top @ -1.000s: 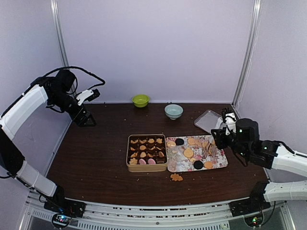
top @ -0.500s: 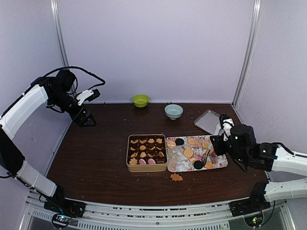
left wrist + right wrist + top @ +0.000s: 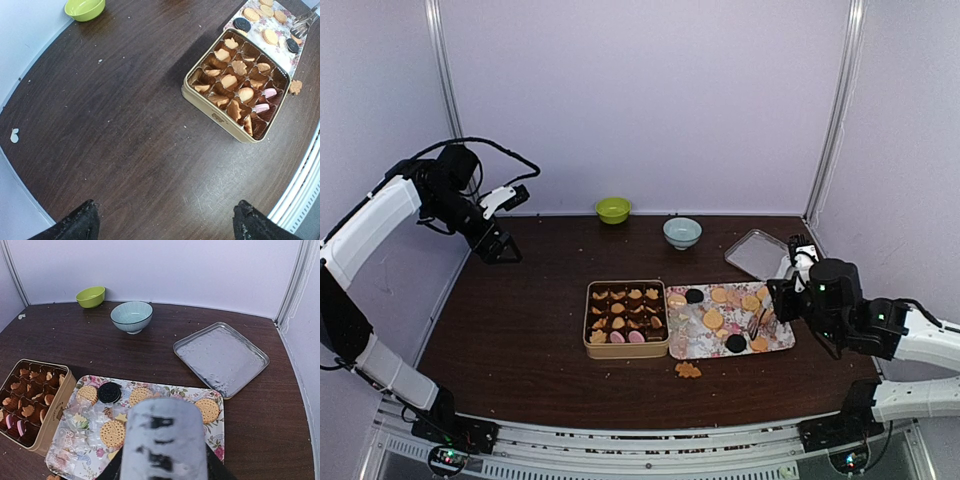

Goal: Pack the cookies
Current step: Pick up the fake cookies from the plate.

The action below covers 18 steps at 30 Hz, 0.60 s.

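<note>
the left gripper [image 3: 165,227] hangs spread wide above the dark brown wooden table [image 3: 520,330]. the right gripper [image 3: 772,308] clamps silver metal tongs [image 3: 756,324] over the floral rectangular tray [image 3: 695,342], where round tan and black cookies [image 3: 713,319] lie; more sit in the tan square tin [image 3: 212,114].

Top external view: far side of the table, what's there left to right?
green bowl → light blue bowl → silver metal tray
</note>
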Tool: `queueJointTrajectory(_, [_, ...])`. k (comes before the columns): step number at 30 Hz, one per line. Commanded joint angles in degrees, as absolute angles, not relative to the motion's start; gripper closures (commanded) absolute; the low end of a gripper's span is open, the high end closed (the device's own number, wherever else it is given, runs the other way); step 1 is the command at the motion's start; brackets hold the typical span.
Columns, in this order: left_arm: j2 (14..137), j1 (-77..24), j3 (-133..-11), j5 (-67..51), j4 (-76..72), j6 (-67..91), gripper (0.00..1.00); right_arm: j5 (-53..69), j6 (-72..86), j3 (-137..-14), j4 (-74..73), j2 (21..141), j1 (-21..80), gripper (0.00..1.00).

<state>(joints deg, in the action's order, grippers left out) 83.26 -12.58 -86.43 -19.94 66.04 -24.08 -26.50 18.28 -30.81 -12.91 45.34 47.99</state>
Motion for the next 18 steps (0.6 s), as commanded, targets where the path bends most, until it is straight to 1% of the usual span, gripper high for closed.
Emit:
queueJointTrajectory(1, [83.49, -12.17, -88.06, -21.01, 65.55, -23.64, 0.04, -28.56, 18.46, -32.48, -12.62, 45.24, 48.0, 0.61])
queueJointTrajectory(9, [83.05, -12.21, -87.5, -20.58, 65.5, -23.91, 0.04, -27.51, 19.84, -29.59, -11.6, 47.44, 48.02, 0.61])
queueJointTrajectory(18, [83.22, -12.2, -87.54, -20.64, 65.49, -23.88, 0.04, -24.33, 21.26, -28.13, -10.74, 46.46, 48.03, 0.61])
